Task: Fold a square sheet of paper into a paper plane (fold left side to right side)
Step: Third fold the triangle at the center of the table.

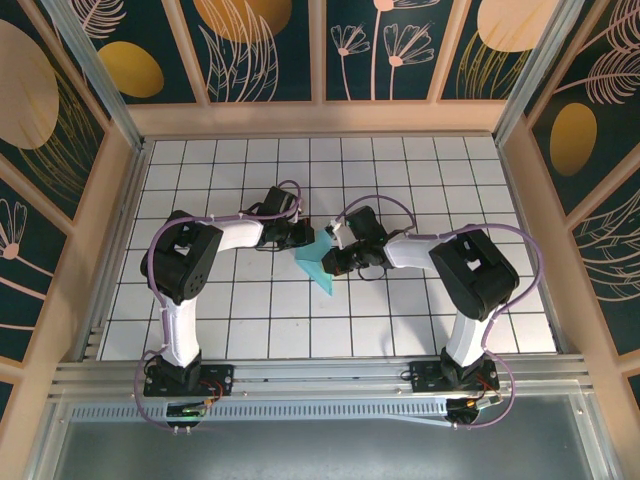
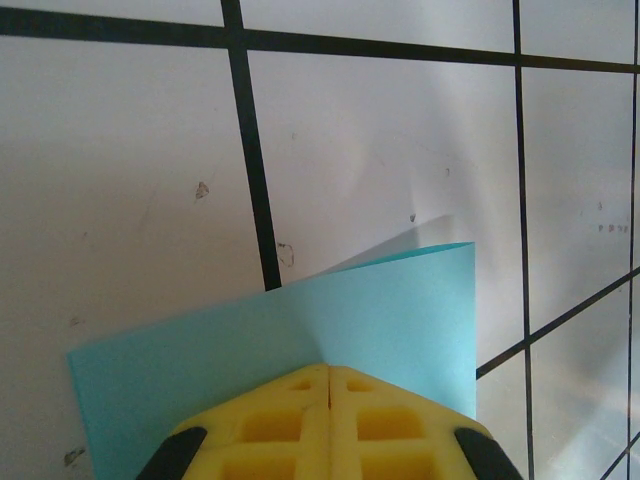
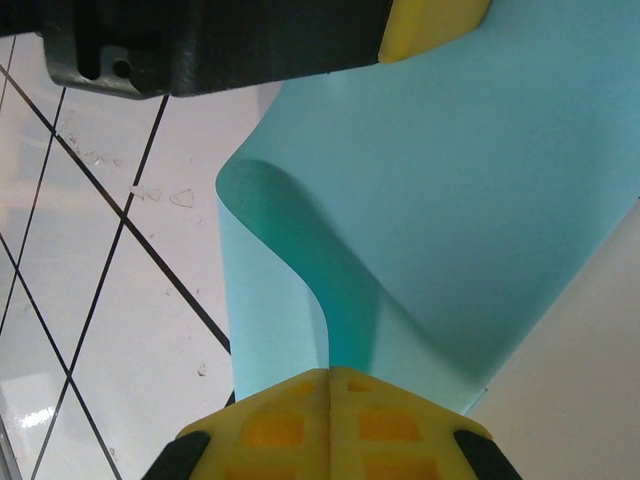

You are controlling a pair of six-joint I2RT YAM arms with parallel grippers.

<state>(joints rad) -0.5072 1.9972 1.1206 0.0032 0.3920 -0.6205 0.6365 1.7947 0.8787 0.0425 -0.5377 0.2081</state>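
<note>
white gridded table (image 1: 400, 180) carries the left arm (image 1: 185, 262) and right arm (image 1: 472, 268), both reaching inward to its middle. light-blue paper sheet (image 1: 322, 270) sits between them near the table centre, part lying on the tiles, part lifted and curled into a soft bend. left gripper (image 2: 330, 368): yellow fingers (image 2: 280, 420) pressed together, pressing down on top of the sheet. right gripper (image 3: 330, 372): fingers (image 3: 390, 425) also together, clamped on its curled edge.
</note>
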